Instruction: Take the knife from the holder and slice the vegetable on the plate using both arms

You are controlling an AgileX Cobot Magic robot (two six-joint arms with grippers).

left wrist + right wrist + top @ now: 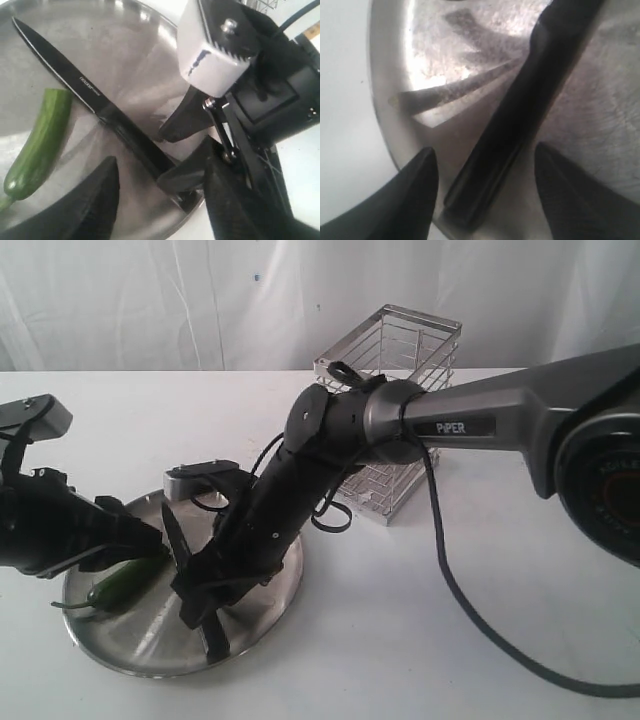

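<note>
The right end effector (203,625) hangs low over the plate (130,645); its arm (300,480) hides part of the holder (420,350). Left wrist: the left end effector (162,200) gapes, pepper (37,145) beside the flat-lying knife (90,95). Right wrist: fingers (405,200) apart, flanking the handle untouched; blade cropped.

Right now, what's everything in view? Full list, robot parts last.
plate: one, shiny steel, on the table in front of the holder
knife: one, all black, lying on the plate, handle end near the rim
vegetable: one, dark green, on the plate beside the blade, one end cut flat
holder: one, silver wire, upright on the table behind the plate
table: one, white, under everything
cable: one, black, trailing from the right arm across the table
left gripper: one, black, open, well above the plate near the vegetable
right gripper: one, black, open, astride the knife handle
</note>
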